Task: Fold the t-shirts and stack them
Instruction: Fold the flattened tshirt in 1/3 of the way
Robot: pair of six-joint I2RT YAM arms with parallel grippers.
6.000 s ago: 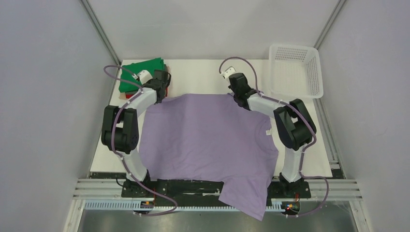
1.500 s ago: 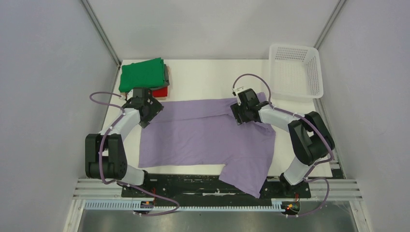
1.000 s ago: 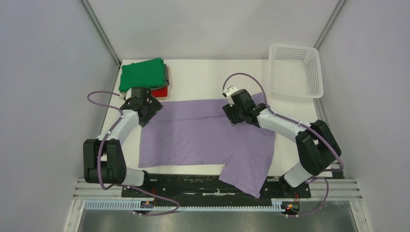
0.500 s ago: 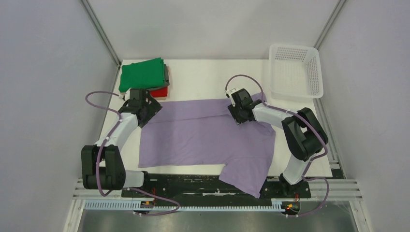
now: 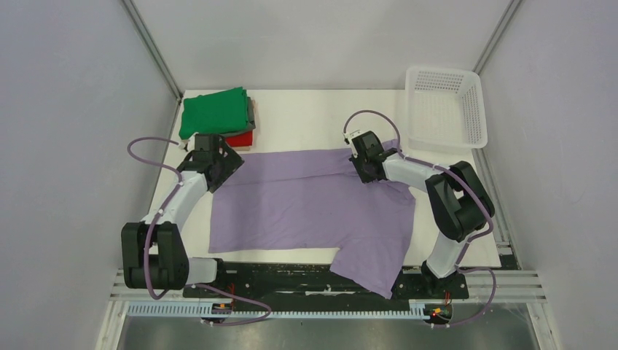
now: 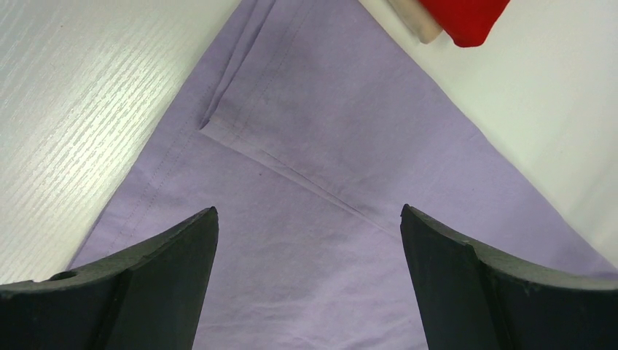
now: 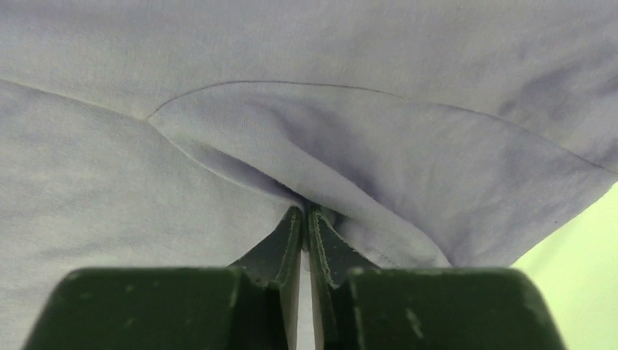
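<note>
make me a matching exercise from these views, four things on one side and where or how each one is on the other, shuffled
Things
1. folded green t-shirt
2. white plastic mesh basket
3. left gripper
4. right gripper

Places or states
a. shut on a fold of the large lavender t-shirt
b. far right corner of the white table
c. open above a corner of the lavender shirt
d. far left corner, over a folded red t-shirt

Pairs: 1-d, 2-b, 3-c, 4-a

Lavender t-shirt (image 5: pixel 306 204) lies spread beside folded stack (image 5: pixel 215 113).
</note>
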